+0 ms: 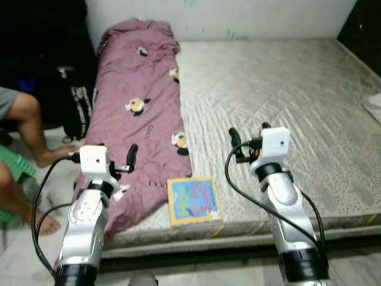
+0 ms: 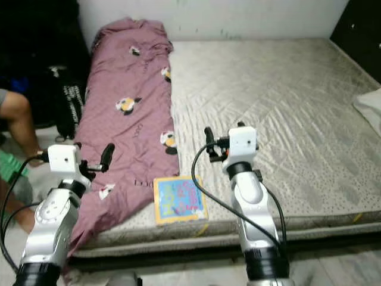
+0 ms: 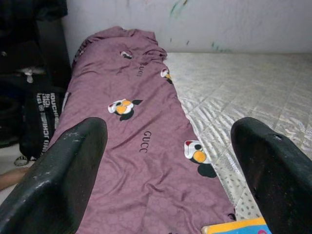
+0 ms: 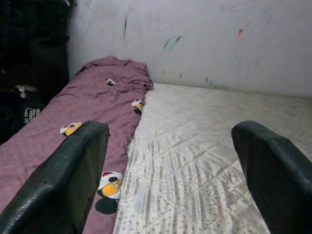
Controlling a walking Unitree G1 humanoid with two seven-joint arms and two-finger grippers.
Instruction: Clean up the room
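Observation:
A purple blanket (image 1: 140,107) printed with cartoon ducks lies lengthwise along the left side of a grey quilted mattress (image 1: 280,89). A colourful children's book (image 1: 193,199) rests flat at the mattress's front edge, just right of the blanket's lower end. My left gripper (image 1: 119,156) hovers open over the blanket's lower left part, holding nothing. To the right of the book, my right gripper (image 1: 250,134) is raised above the bare mattress, open and empty. In the left wrist view both fingers (image 3: 68,165) frame the blanket, and a corner of the book (image 3: 239,227) is visible.
A person's bare legs (image 1: 30,128) are on the floor at the left, beside a black bag (image 1: 74,107) leaning by the mattress. A white cloth (image 2: 369,104) lies at the mattress's right edge. A white wall (image 4: 219,39) runs behind the mattress.

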